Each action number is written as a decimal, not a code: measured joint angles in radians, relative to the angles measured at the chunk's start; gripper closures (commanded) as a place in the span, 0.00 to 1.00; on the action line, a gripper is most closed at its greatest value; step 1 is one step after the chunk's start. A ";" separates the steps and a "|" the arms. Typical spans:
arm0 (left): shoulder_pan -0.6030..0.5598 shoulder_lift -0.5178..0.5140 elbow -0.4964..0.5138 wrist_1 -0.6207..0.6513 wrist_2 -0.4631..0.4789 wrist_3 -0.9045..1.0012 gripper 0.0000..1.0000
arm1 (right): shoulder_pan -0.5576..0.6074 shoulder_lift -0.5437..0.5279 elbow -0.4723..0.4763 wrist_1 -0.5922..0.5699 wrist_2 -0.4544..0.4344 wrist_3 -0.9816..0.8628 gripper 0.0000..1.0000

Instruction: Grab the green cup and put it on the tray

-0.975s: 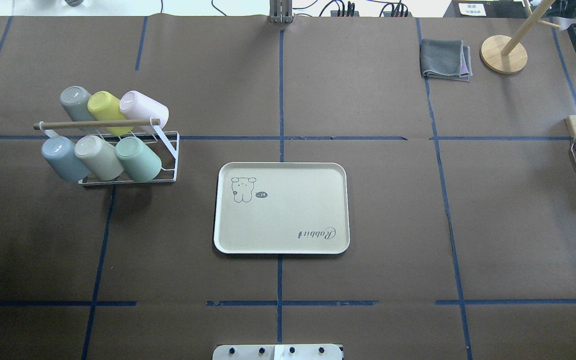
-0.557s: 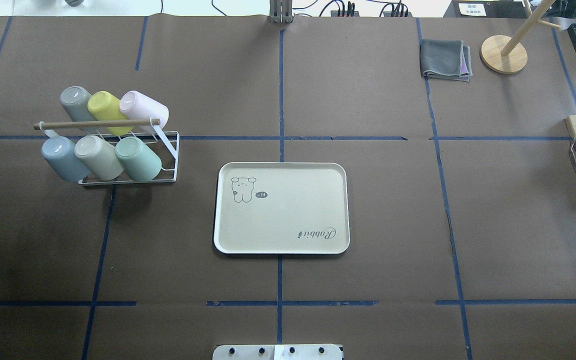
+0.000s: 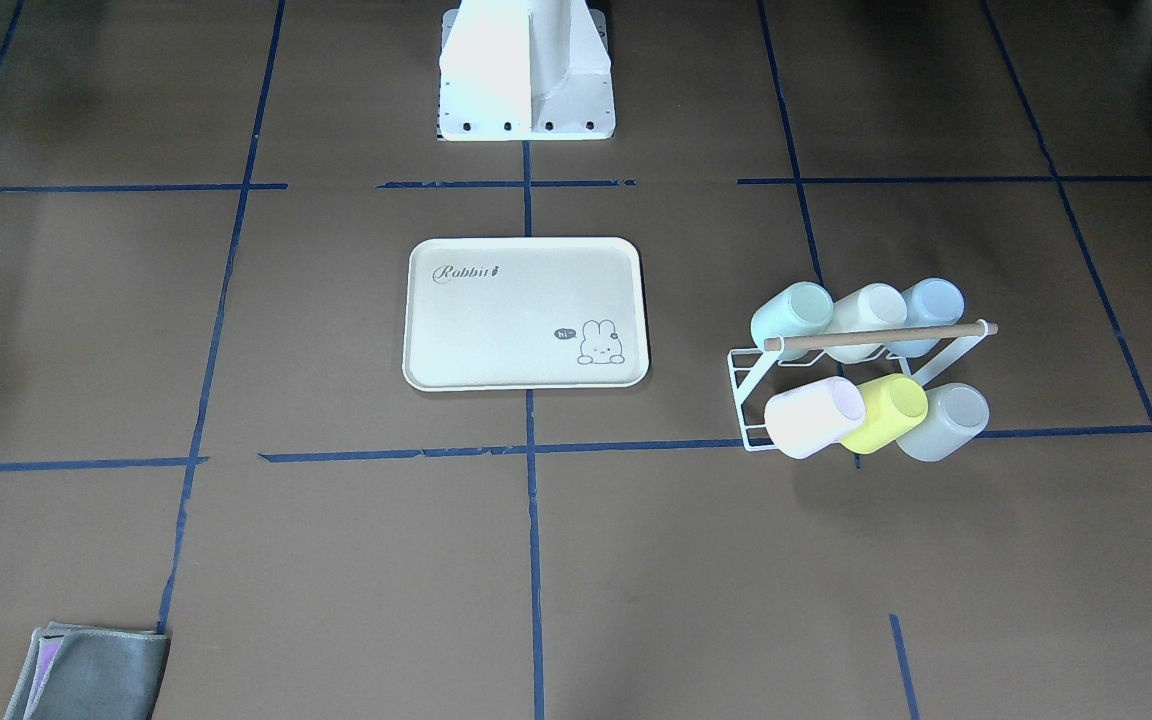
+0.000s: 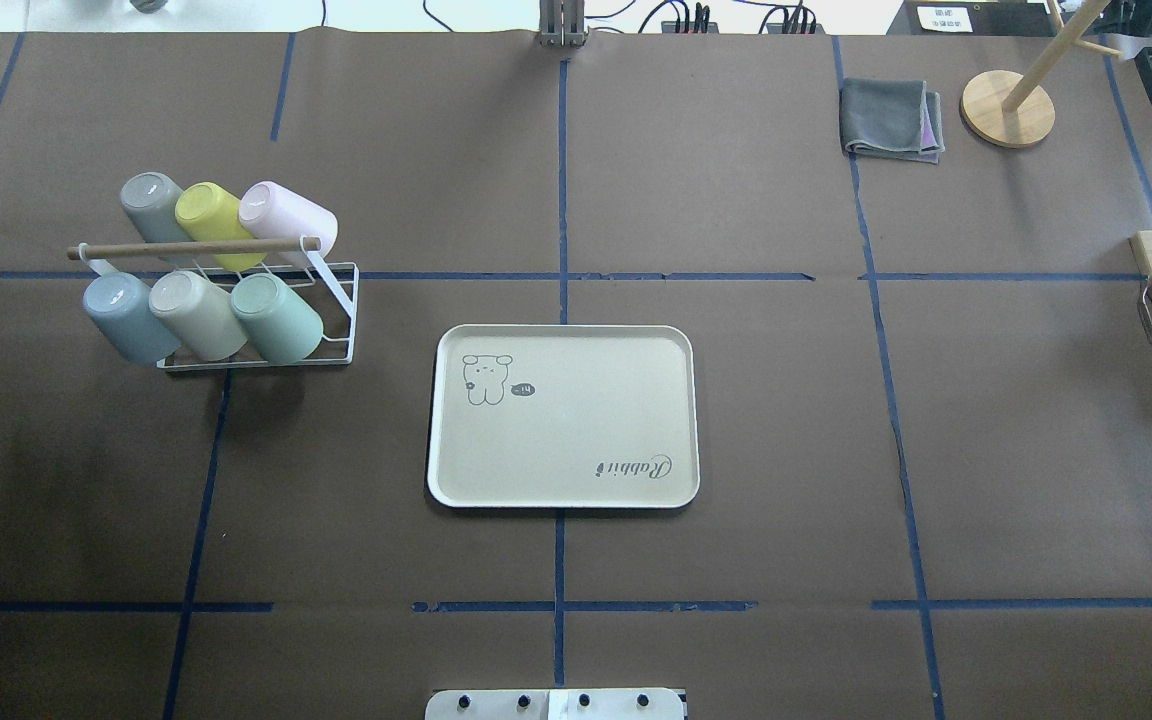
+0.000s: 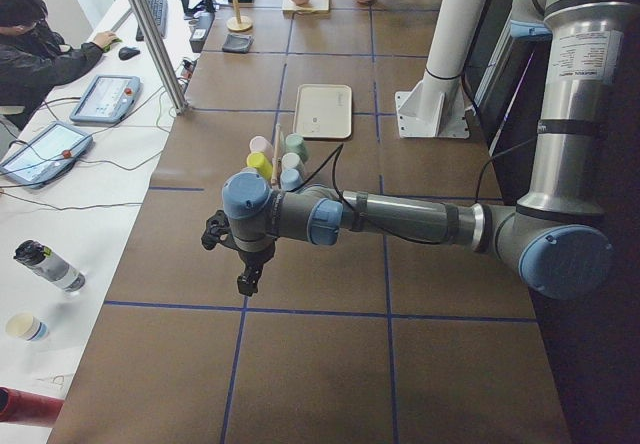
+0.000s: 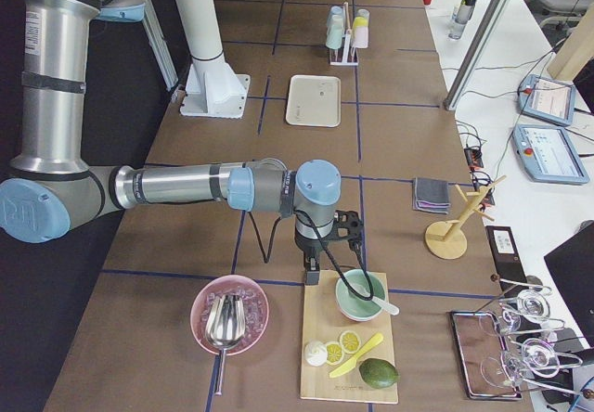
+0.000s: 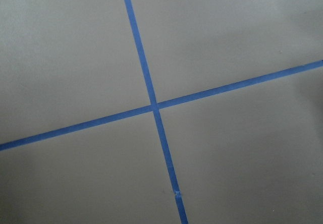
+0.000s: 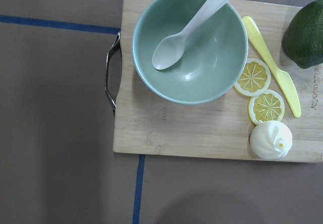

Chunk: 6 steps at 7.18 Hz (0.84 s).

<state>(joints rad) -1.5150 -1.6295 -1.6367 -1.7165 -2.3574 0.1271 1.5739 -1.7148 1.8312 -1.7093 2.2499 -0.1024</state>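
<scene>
The green cup [image 4: 276, 318] lies tilted on the near row of a white wire rack [image 4: 333, 283], at that row's end nearest the tray; it also shows in the front view [image 3: 791, 313]. The cream tray [image 4: 576, 430] lies flat mid-table with nothing on it. My left gripper [image 5: 247, 282] shows only in the exterior left view, hanging over bare table well short of the rack; I cannot tell whether it is open or shut. My right gripper [image 6: 313, 276] shows only in the exterior right view, above a cutting board's edge; its state also cannot be told.
The rack holds several other cups, among them a yellow-green one [image 4: 216, 222] and a pale blue one [image 4: 128, 318]. A wooden cutting board [image 8: 151, 133] carries a green bowl [image 8: 202, 72] with a spoon. A grey towel [image 4: 891, 118] and a wooden stand [image 4: 1007, 107] sit at the far right.
</scene>
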 measured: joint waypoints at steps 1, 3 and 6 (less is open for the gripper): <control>0.013 -0.009 -0.003 -0.100 0.001 0.001 0.00 | 0.000 0.001 0.000 0.000 0.001 0.001 0.00; 0.057 -0.049 -0.038 -0.194 0.001 -0.001 0.00 | 0.000 0.000 0.004 -0.001 0.002 0.001 0.00; 0.129 -0.156 -0.136 -0.205 0.004 -0.001 0.00 | 0.000 -0.001 0.014 -0.007 0.002 0.001 0.00</control>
<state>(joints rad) -1.3858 -1.7855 -1.7724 -1.9215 -2.3535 0.1257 1.5739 -1.7162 1.8456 -1.7159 2.2519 -0.1018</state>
